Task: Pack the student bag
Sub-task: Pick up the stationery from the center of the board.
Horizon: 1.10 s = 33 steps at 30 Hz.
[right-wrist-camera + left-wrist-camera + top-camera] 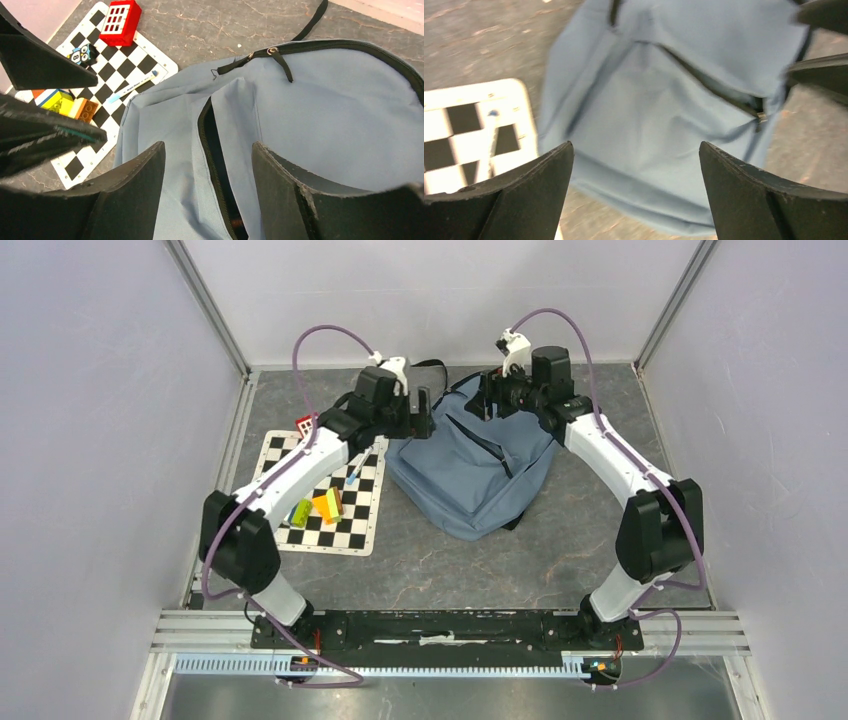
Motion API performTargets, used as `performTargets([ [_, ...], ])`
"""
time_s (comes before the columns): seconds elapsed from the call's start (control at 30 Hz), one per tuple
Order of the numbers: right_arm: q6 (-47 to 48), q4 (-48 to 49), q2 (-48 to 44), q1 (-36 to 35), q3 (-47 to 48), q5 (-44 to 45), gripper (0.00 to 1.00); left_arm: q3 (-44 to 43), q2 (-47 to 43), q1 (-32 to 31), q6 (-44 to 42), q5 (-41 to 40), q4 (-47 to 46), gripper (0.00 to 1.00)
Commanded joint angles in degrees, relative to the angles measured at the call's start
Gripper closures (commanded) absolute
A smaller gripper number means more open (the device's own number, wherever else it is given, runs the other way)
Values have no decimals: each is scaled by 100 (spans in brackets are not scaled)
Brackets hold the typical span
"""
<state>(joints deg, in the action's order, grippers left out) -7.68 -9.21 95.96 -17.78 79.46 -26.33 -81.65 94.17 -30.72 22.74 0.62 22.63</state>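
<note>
A dusty blue-grey fabric backpack (470, 475) lies flat and front side up on the grey marbled worktop (560, 550). It sits toward the far middle, just beside the right edge of a black-and-white chequered mat (320, 495). Its top end points away from the arm bases.

The left gripper (425, 418) hangs over the backpack's far-left corner. In the left wrist view, which is blurred, the left gripper (636, 192) has its jaws spread wide with nothing between them. The backpack (649, 120) fills the space beneath, and the fingers (524, 200) look clear of the fabric.

The right gripper (487, 397) sits over the backpack's far edge, near its top. Seen from the right wrist, the right gripper (207, 195) has its jaws parted a good way and holds nothing. The backpack (325, 110) lies directly below it. Under the gap, the dark front-pocket zipper (212, 145) stands open as a narrow dark slit. A second dark zipper (350, 47) curves along the top edge.

On the mat (145, 62), left of the backpack, are a red plastic block (120, 22), a white pen (132, 86) and yellow and orange bricks (67, 104).
</note>
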Motion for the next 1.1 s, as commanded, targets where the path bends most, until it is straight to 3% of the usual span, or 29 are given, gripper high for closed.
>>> performTargets([
  [0.0,-13,208,-301,64,-97,132,31,579,-267,502,-1020,-621,609,0],
  [0.13,-8,209,-340,115,-148,166,31,716,-84,1116,-1245,-1006,1445,0],
  [0.27,-77,209,-300,134,-189,120,32,878,142,1369,-1683,-1016,1612,5],
  [0.4,-102,209,-310,135,-200,107,33,864,528,1446,-1788,-1063,1721,27],
  [0.57,-105,187,-367,143,-228,123,34,739,976,1455,-1687,-1176,1701,48],
  [1.07,-59,60,-369,170,-254,142,34,255,1736,1505,-1564,-1261,1760,65],
])
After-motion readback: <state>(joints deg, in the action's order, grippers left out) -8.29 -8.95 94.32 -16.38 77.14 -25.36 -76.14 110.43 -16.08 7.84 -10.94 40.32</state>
